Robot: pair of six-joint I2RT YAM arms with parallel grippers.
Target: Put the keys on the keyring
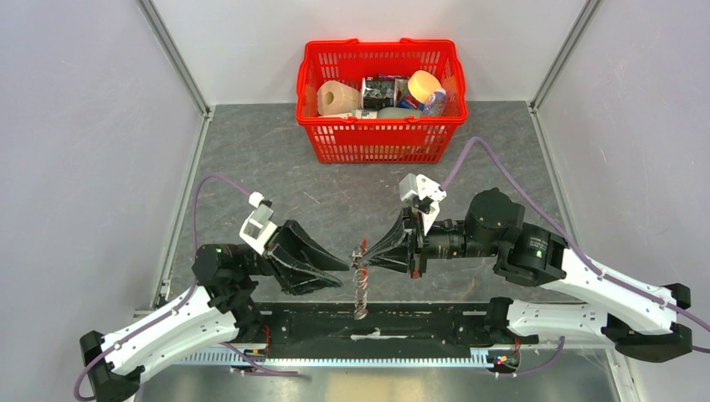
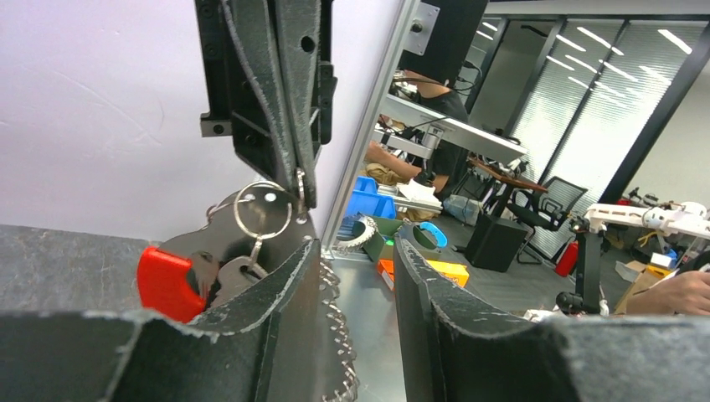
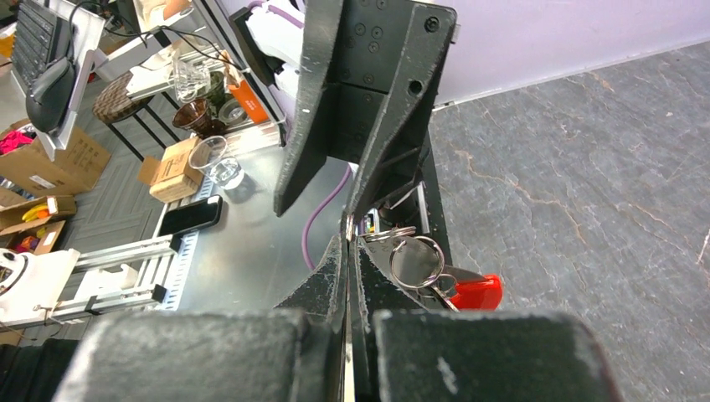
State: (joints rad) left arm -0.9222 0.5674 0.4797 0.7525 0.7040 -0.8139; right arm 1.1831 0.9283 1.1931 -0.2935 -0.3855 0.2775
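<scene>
Partly keyring (image 2: 167, 283) hidden behind left jaws; right jaws pinch its ring.

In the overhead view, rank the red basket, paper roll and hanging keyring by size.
Largest: red basket.
Next: paper roll and keyring, unranked; the keyring looks longer but thinner, and hangs nearer the camera.

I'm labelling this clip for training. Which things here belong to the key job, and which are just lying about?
In the job: keyring, pinched in the shut right claw; open left claw beside it.
Lying about: red basket at the back, with a toilet roll among its contents.
</scene>
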